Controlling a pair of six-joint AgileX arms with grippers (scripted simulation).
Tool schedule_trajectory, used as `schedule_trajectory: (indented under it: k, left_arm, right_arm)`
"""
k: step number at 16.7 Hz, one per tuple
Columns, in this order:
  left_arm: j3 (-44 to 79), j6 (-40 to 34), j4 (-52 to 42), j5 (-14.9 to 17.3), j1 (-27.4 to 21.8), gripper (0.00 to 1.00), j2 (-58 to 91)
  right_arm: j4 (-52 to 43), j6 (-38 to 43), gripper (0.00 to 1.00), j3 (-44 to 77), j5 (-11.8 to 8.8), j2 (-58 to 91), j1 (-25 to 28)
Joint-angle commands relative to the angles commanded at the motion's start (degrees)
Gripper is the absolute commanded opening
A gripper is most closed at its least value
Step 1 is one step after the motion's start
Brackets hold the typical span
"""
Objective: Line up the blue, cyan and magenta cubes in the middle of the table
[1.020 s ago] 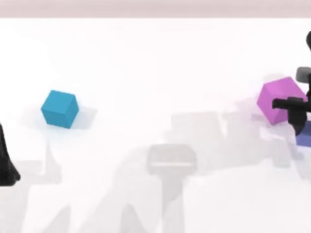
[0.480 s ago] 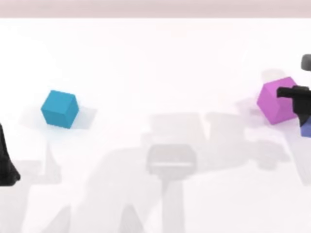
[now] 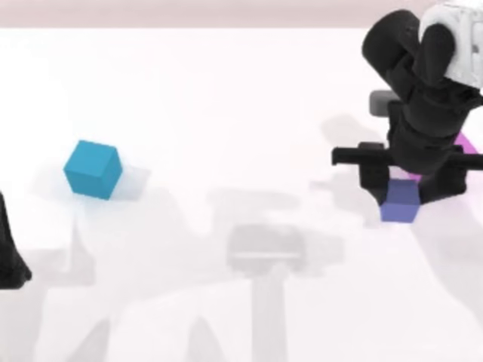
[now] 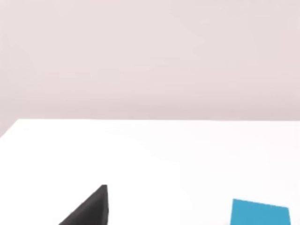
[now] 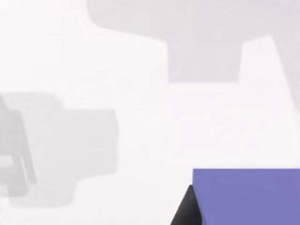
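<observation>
My right gripper (image 3: 401, 185) is over the right side of the plain white table (image 3: 226, 113), its black fingers (image 3: 371, 177) straddling the small matte periwinkle-blue cube (image 3: 400, 204). In the top view one finger shows on the left flank of that cube and the other on its right flank, so the gripper looks closed on it, though I cannot tell whether the cube rests on the table or hangs just above it. In the right wrist view the periwinkle-blue cube (image 5: 248, 197) fills the near corner, with a dark fingertip (image 5: 187, 211) pressed against its edge.

Behind the right arm (image 3: 423, 83), only a sliver of the large matte pink-magenta cube (image 3: 468, 143) shows past the black wrist, just beside the blue one and towards the far-right edge.

Well apart from all this, on the left side of the table, sits the mid-sized matte teal-cyan cube (image 3: 93, 169), turned slightly on the surface. The left wrist view catches its upper face (image 4: 260, 212) low in the picture, with one dark finger (image 4: 89, 211) of the left gripper nearby; I cannot tell whether that gripper is open or closed. My left arm (image 3: 9, 249) is parked at the left edge of the table, near the teal-cyan cube but not touching it
</observation>
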Motion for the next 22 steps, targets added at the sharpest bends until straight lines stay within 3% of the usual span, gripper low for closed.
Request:
schedule_trajectory:
  k: [3, 5, 11, 17, 22]
  left_arm:
    - [0.0, 0.0, 0.0, 0.0, 0.0, 1.0, 0.0]
    - [0.0, 0.0, 0.0, 0.0, 0.0, 1.0, 0.0]
    - [0.0, 0.0, 0.0, 0.0, 0.0, 1.0, 0.0]
    - [0.0, 0.0, 0.0, 0.0, 0.0, 1.0, 0.0]
    - [0.0, 0.0, 0.0, 0.0, 0.0, 1.0, 0.0]
  right_arm:
    - [-1.55, 5.04, 0.0, 2.45, 0.21, 0.67, 7.99]
    - [-1.97, 6.88, 0.0, 3.31, 0.33, 0.68, 10.5]
    - [-0.91, 7.16, 0.0, 2.47, 0.23, 0.78, 10.68]
    - [10.76, 7.41, 0.0, -5.25, 0.33, 4.41, 10.95]
    - [12.69, 7.46, 0.0, -6.73, 0.38, 5.24, 11.09]
